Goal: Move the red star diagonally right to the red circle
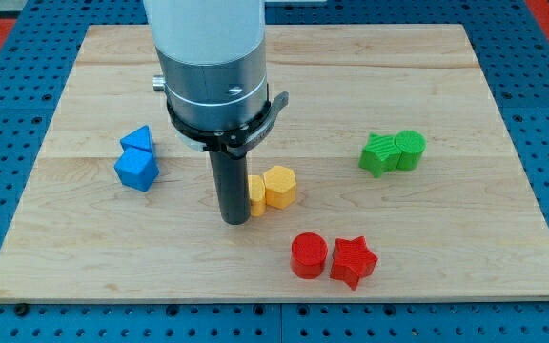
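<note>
The red star [354,260] lies near the view's bottom, right of centre, touching the right side of the red circle [309,255]. My tip [234,220] rests on the board to the upper left of the red circle, apart from it. The rod stands just left of the yellow blocks, and partly hides one of them.
A yellow hexagon [279,186] and a second yellow block [255,194] sit right of the rod. Two blue blocks [137,159] lie at the view's left. A green star [380,154] and a green cylinder [410,149] sit at the right. The wooden board [503,238] ends at a blue pegboard.
</note>
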Motion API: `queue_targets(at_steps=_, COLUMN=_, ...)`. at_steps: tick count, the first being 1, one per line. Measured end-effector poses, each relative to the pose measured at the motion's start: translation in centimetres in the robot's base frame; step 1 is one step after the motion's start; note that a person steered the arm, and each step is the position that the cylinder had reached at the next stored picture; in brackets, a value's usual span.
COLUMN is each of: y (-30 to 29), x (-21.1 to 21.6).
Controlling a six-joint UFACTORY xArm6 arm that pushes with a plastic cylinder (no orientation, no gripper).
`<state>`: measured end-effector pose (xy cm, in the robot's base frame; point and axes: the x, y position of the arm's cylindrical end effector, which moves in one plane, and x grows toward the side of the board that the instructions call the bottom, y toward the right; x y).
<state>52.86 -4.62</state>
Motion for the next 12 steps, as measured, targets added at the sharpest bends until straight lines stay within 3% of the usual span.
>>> queue_targets(at_steps=2, y=-2.5, x=0.2)
queue_targets(at_steps=3, y=-5.9, x=3.9)
queue_targets(at_steps=4, y=-5.6, x=8.8)
queue_targets(at_steps=6, y=-4.5, x=9.0)
queue_targets(at_steps=7, y=-2.3, x=8.9)
queue_targets(at_steps=10, y=14.1, x=9.0)
queue_targets(at_steps=12, y=14.9, x=8.9)
